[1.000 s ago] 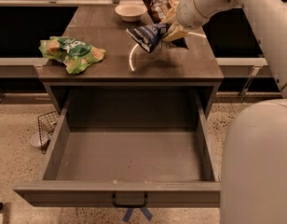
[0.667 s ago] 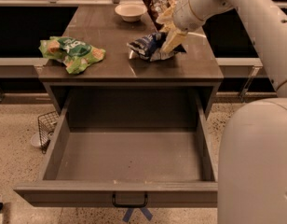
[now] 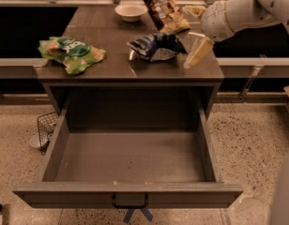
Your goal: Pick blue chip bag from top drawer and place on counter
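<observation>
Navy foil, the bag [image 3: 156,47] lies on the counter [image 3: 102,29] just beside the gripper [image 3: 191,50], whose fingers [image 3: 198,54] stand spread and hold nothing; the drawer [image 3: 128,193] gapes open well below it, nearer me.

The arm [image 3: 247,11] bearing the gripper [image 3: 197,50], just right of the blue chip bag [image 3: 156,47], is cut off at the frame's edge.

A crumpled green bag [image 3: 72,54] with a dark label is seen lying at the left, well apart from a small white bowl [image 3: 131,11] set further back. Just right of the bowl a taller brown-and-cream bag [image 3: 162,7] is seen tilted. A wire basket [image 3: 46,125] is found on the speckled floor [image 3: 247,139] at the left, and crossed blue tape strips [image 3: 137,214] are stuck near the bottom edge
</observation>
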